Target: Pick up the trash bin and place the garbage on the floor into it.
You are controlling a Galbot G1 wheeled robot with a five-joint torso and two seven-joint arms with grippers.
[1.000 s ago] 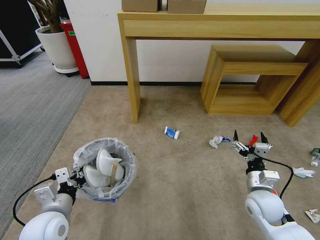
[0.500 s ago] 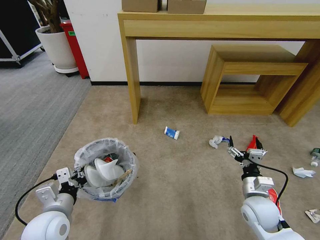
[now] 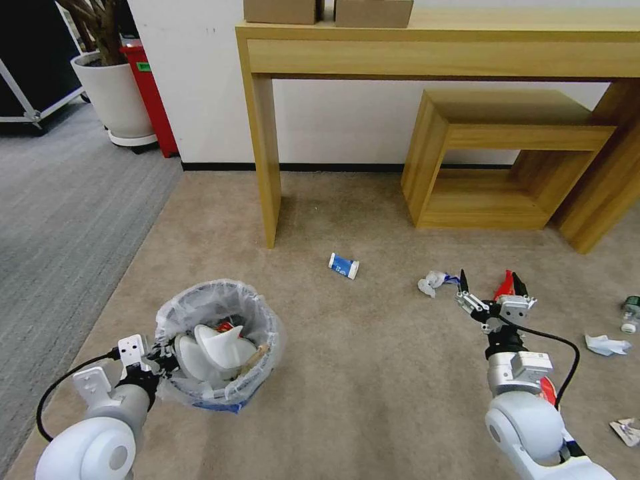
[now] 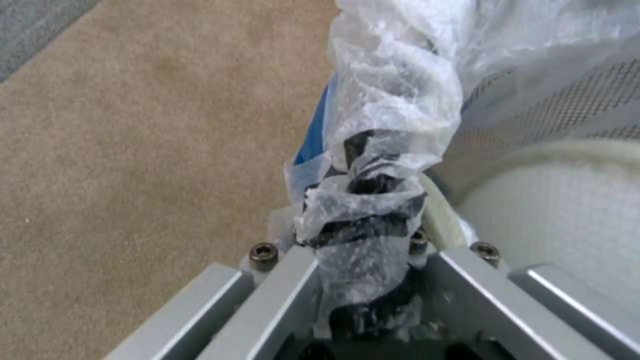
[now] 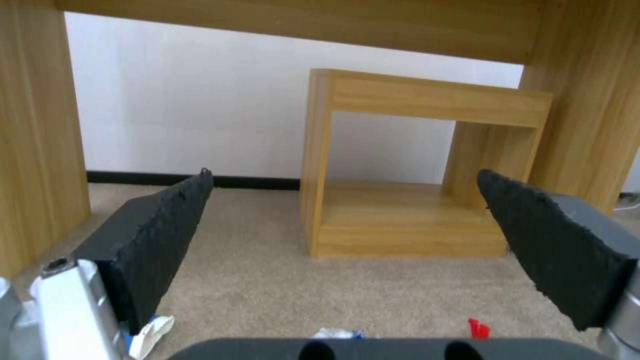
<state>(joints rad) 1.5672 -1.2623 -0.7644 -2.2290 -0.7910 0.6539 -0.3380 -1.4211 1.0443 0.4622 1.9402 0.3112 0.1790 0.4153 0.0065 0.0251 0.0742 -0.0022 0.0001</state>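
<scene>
The trash bin (image 3: 270, 333), blue with a crinkled clear bag, hangs low at the front left, and my left gripper (image 3: 160, 355) is shut on its rim. Up close, the left wrist view has the gripper (image 4: 363, 215) pinching the bag (image 4: 393, 100) and the blue wall (image 4: 319, 125). White slippers (image 3: 217, 343), a stick and a red scrap lie inside. My right gripper (image 3: 490, 283) is open well above the carpet, with a red wrapper (image 3: 505, 287) between its fingertips and crumpled white paper (image 3: 432, 281) to its left. In the right wrist view the black fingers (image 5: 153, 250) stand wide apart over the wrapper (image 5: 477, 327).
A small blue-and-white container (image 3: 343, 265) lies on the carpet mid-floor. At the right edge are a green-capped bottle (image 3: 629, 313), crumpled paper (image 3: 605, 344) and a flattened scrap (image 3: 627, 430). A wooden table leg (image 3: 265, 160) and a low wooden shelf (image 3: 500, 160) stand behind.
The bin has shifted slightly right and nearer with my left gripper, and the slippers inside have settled. My right gripper has drawn a little left and nearer, still open.
</scene>
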